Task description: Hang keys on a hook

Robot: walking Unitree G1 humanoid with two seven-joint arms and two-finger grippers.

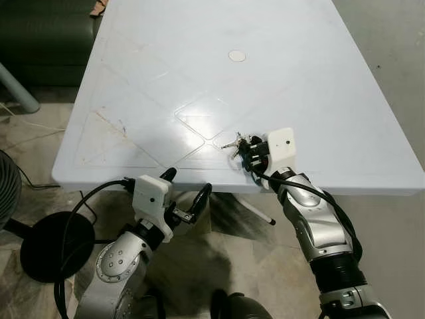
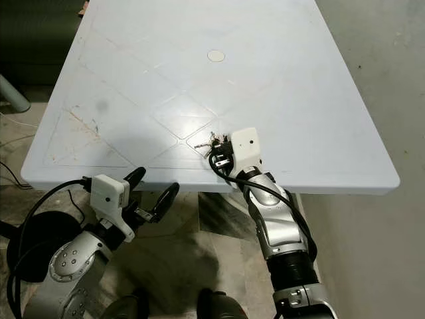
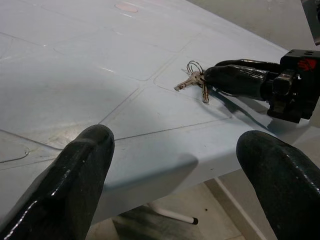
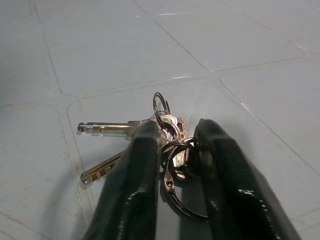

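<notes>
Here the big white table (image 1: 166,73) has lots of bare top on every side of the keys (image 1: 234,142). The keys lie on the table, near its front edge and a bit to the robot's right of the middle. A small round white cap (image 1: 237,56) sits far back on the table, well apart from them. Below the front edge there is open floor (image 1: 265,266), and a black round stand (image 1: 50,246) rests on it to the left.

The right gripper (image 4: 172,142) reaches over the front edge and rests low on the table top. Its two black fingers (image 4: 140,170) are nearly together, clenched on the key rings with just a thin gap between them. The left gripper (image 1: 188,193) hangs just below the table edge with its fingers spread wide, touching nothing.

The keys lie flat. Their long blades point away from the right gripper, toward the robot's left. One blade lies nearly straight out, and another slants a little toward the front. A small ring stands up between the fingertips.
</notes>
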